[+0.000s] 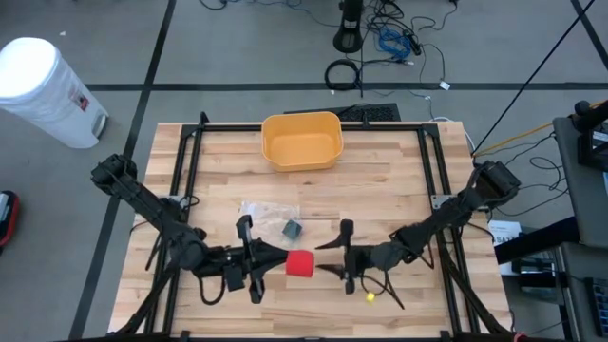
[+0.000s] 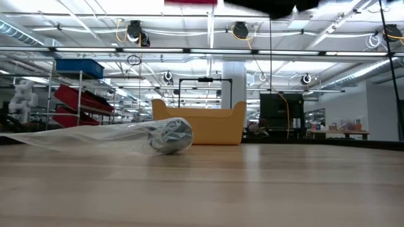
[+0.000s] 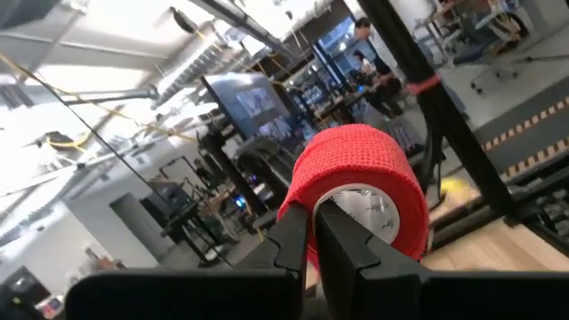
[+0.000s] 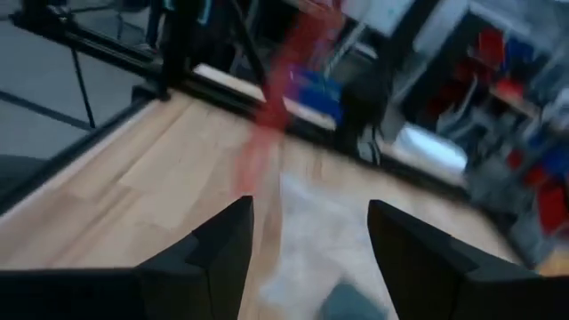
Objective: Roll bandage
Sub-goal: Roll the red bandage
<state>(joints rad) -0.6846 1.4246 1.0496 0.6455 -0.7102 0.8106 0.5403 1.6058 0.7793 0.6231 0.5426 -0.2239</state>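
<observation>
A red bandage roll [image 1: 300, 264] is in my left gripper [image 1: 281, 262] near the table's front middle. It takes up the middle of the left wrist view [image 3: 356, 178] and shows at the low view's top edge [image 2: 189, 2]. My right gripper [image 1: 323, 257] is open and empty just right of the roll, its fingers pointing at it. Its wrist view [image 4: 311, 222] shows a blurred red streak [image 4: 267, 116] ahead; I cannot tell what part of the bandage it is. A clear plastic bag [image 1: 269, 212] with a grey piece [image 1: 291, 229] lies flat on the table behind the roll. My left gripper holds the roll by its wall at the open end [image 3: 313, 206], one finger [image 3: 351, 244] inside the hollow core and one [image 3: 286, 242] outside. The fingers come level from the table's left. The roll is lifted clear of the table, its axis lying level.
A yellow bin [image 1: 302, 140] stands at the far middle of the table and shows behind the bag [image 2: 126, 133] in the low view [image 2: 199, 123]. A small yellow piece is attached to the right arm's cable. A black frame [image 1: 190, 161] runs along the table's sides.
</observation>
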